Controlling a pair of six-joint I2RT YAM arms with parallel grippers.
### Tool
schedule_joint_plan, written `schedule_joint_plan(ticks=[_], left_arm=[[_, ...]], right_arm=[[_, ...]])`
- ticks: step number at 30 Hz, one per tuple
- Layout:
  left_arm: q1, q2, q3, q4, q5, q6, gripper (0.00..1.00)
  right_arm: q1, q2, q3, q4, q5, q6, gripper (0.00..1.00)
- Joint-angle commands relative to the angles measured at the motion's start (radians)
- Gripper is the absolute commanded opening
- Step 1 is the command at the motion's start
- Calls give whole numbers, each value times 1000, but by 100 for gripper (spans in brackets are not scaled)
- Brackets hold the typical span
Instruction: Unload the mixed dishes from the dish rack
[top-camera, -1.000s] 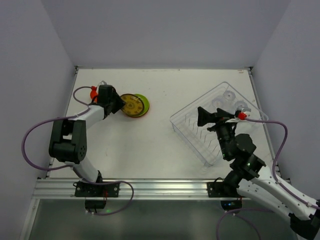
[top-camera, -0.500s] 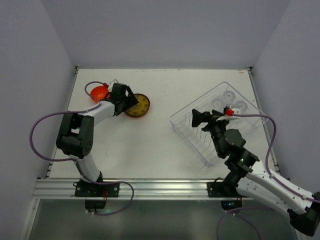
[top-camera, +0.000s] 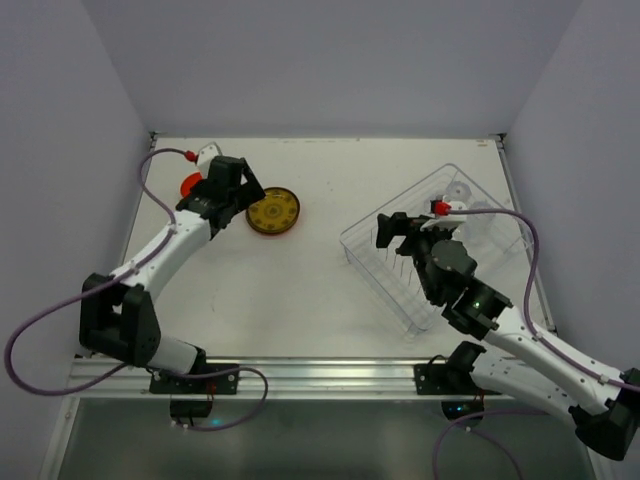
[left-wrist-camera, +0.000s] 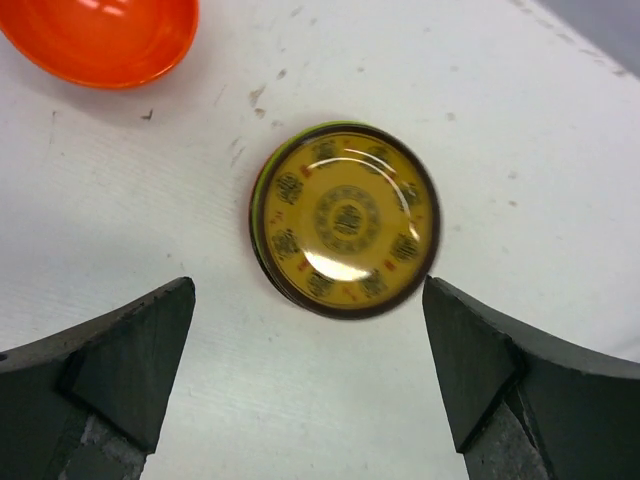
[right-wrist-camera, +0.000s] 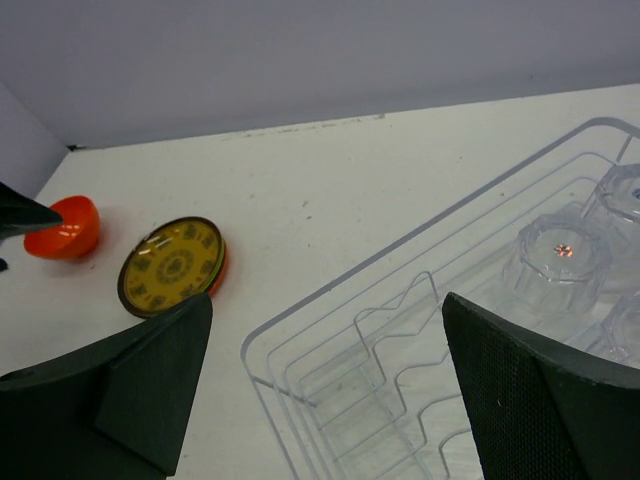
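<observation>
Left gripper jaws wide apart, nothing held, hovering over the round brown-yellow patterned plate. In the left wrist view the gripper fingers sit on either side of the plate, not touching it. Plate lies flat on the white tabletop, far-left area, well apart from the rack. It tops a small stack: a lime green edge shows under it in the left wrist view and an orange edge in the right wrist view; what else is below cannot be told. Small orange-red bowl rests on the tabletop just left of the plate stack, apart from it, partly hidden by the left arm from above; seen clearly in the wrist views. Large rectangular clear plastic dish rack sits on the right side of the tabletop, turned diagonally. Right gripper jaws fully apart, empty, over the rack's left corner above the thin upright dividers. Small clear plastic cups stand in the far end of the rack; at least three show in the right wrist view, faint from above.
</observation>
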Motion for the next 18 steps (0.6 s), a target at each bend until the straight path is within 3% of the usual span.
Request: schedule_joint_plan(ticks=[1, 4, 7, 10, 14, 15, 18], left_arm=[[-54, -202, 0, -91, -32, 87, 100], [-68, -331, -38, -179, 0, 190, 100], [-66, -412, -72, -321, -76, 284, 100], [-78, -477, -90, -443, -37, 352, 100], [-94, -661, -282, -254, 49, 362, 100], [-94, -702, -348, -177, 63, 359, 100], [-92, -690, -313, -193, 109, 399, 100]], right_arm=[[-5, 88, 94, -113, 17, 14, 99], [-19, 169, 154, -193, -54, 9, 99], [-45, 233, 229, -305, -56, 41, 99], [-151, 273, 251, -342, -108, 41, 99], [-390, 267, 263, -440, -249, 138, 99], [-419, 257, 263, -463, -254, 185, 99], [-433, 208, 240, -500, -221, 216, 99]])
